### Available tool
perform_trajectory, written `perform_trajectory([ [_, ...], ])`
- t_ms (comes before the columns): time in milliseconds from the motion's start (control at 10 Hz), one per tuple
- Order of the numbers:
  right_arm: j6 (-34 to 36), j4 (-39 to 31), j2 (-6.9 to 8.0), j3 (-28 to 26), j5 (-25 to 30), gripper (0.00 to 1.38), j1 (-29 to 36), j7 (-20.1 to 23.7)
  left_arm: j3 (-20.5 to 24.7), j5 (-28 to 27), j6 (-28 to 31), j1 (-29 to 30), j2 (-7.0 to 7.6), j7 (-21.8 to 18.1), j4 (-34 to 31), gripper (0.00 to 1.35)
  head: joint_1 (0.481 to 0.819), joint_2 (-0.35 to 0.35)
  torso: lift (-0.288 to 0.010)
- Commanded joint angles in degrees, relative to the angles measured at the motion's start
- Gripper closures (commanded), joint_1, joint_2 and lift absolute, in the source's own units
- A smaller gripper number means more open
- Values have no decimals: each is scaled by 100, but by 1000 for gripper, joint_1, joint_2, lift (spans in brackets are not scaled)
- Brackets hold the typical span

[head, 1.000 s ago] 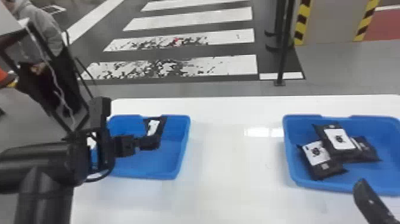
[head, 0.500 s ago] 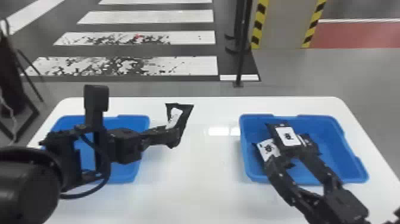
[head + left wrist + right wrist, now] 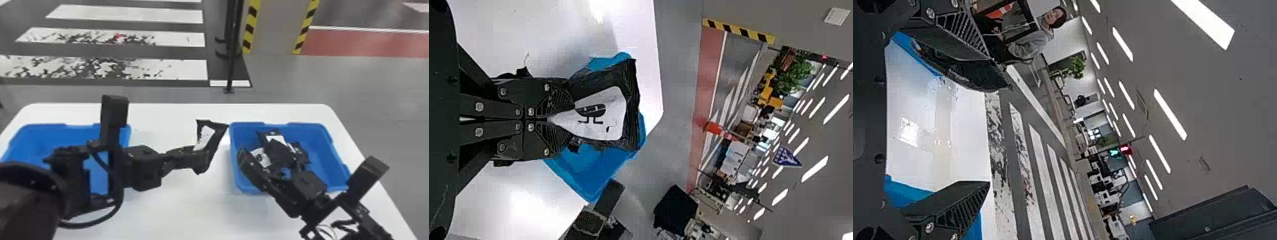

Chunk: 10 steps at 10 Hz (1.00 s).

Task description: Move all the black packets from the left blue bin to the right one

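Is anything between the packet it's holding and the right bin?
Nothing visible lies between the packet and the right bin itself, but the right gripper hovers over that bin, perhaps in the way.

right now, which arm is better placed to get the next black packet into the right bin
Left. The left gripper is shut on a black packet near the right bin. The right gripper hangs open over that bin, so it may need to clear first.

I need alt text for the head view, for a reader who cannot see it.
The left gripper holds a black packet above a white table, between the left blue bin and the right blue bin. The right gripper hangs open over the right blue bin, where more black packets lie.
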Motion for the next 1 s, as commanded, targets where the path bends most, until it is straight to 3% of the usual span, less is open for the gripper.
perform_trajectory([
  [0,40,42,-62,65,-73,139,-159,-1,-160,107,-12,-44,2,0,1,1208,695,-92,-154],
  [400,40,281,-176,488,-382,174,-469,-71,-537,301,16,-185,20,0,15,1208,695,-113,-154],
  [500,40,295,-194,511,-416,415,-497,-80,-594,324,16,-199,20,0,15,1208,695,-111,-154],
  [600,-45,380,-185,511,-496,930,-511,-97,-594,347,30,-199,20,0,15,1208,695,-112,-154],
  [700,-115,408,-185,511,-553,1157,-511,-97,-582,347,30,-185,20,0,15,1208,695,-116,-154],
  [800,-214,408,-185,522,-519,1274,-511,-106,-571,347,30,-185,20,0,15,1208,695,-118,-154],
  [900,-214,422,-185,534,-542,1276,-511,-97,-582,347,30,-185,20,0,15,1208,695,-119,-154],
])
